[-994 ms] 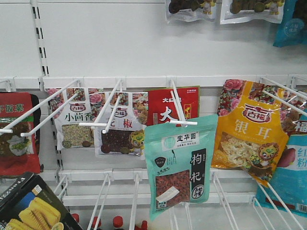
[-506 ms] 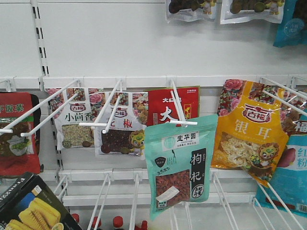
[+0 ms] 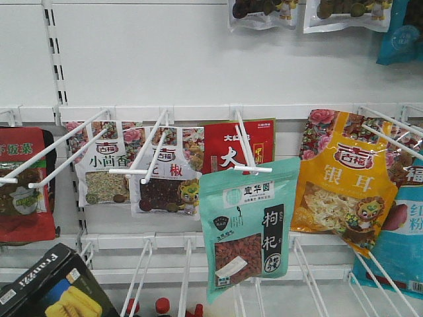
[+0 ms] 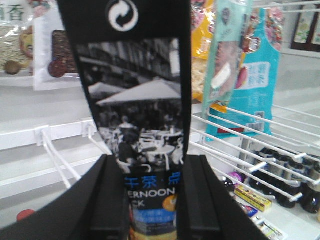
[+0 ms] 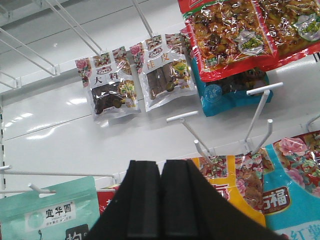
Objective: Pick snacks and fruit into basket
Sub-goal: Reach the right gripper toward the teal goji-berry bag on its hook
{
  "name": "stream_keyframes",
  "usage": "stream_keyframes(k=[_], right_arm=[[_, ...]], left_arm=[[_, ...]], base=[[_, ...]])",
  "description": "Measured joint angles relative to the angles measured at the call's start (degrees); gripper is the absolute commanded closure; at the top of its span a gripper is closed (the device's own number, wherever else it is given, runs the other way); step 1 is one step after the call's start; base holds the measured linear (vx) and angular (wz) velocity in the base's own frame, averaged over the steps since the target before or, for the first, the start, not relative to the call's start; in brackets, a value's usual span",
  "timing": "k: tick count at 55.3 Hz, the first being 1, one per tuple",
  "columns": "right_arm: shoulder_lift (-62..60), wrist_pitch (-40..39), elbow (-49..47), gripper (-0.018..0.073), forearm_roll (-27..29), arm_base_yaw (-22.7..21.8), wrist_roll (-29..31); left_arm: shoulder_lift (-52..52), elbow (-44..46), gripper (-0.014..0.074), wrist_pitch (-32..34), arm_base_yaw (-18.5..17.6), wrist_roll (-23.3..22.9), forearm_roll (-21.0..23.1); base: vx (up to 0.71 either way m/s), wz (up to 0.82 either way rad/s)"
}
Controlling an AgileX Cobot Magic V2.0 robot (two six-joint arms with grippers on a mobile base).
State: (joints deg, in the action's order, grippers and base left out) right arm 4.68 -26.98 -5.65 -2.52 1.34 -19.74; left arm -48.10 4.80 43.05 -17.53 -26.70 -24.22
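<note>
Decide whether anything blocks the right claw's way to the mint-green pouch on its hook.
Nothing visible does. The right claw, shut and empty, sits to the right of the mint-green pouch with only open air between. The pouch hangs foremost on its peg, no packet ahead of it.

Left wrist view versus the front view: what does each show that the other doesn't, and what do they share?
Only the left wrist view shows the left gripper shut on the black box. Only the front view shows the red pouch at far left. Both show the black box and the mint-green pouch.
</note>
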Motion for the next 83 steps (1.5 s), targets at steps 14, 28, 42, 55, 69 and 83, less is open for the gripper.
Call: stream_keyframes(k=[14, 28, 42, 55, 69, 83], right_arm=[[16.06, -0.88, -6.39, 0.0567, -2.74, 0.0, -0.05], [32.75, -14.26, -7.39, 0.0502, -5.41, 0.0, -2.78], [48.51, -24.19, -7.39, 0.0202, -13.71, 0.0, -3.95], [59.27, -33.6, -7.48, -0.0022, -16.3, 0.0, -4.01], [65.29, -34.99, -10.81, -0.0022, -21.46, 0.0, -4.92], [69.85, -33.34, -17.24, -0.0022, -28.99, 0.0, -10.98]], left_arm=[[-0.06, 0.0, 0.0596, 0.11, 0.0, 0.0, -1.17], [-0.06, 0.0, 0.0596, 0.16, 0.0, 0.0, -1.23], [-0.06, 0.0, 0.0596, 0.16, 0.0, 0.0, -1.23], [-0.06, 0.0, 0.0596, 0.16, 0.0, 0.0, -1.23], [-0.06, 0.0, 0.0596, 0.16, 0.0, 0.0, -1.23], [-0.06, -0.04, 0.0596, 0.16, 0.0, 0.0, -1.23]], base=[[0.0, 0.0], [0.0, 0.0], [0.0, 0.0], [0.0, 0.0], [0.0, 0.0], [0.0, 0.0]])
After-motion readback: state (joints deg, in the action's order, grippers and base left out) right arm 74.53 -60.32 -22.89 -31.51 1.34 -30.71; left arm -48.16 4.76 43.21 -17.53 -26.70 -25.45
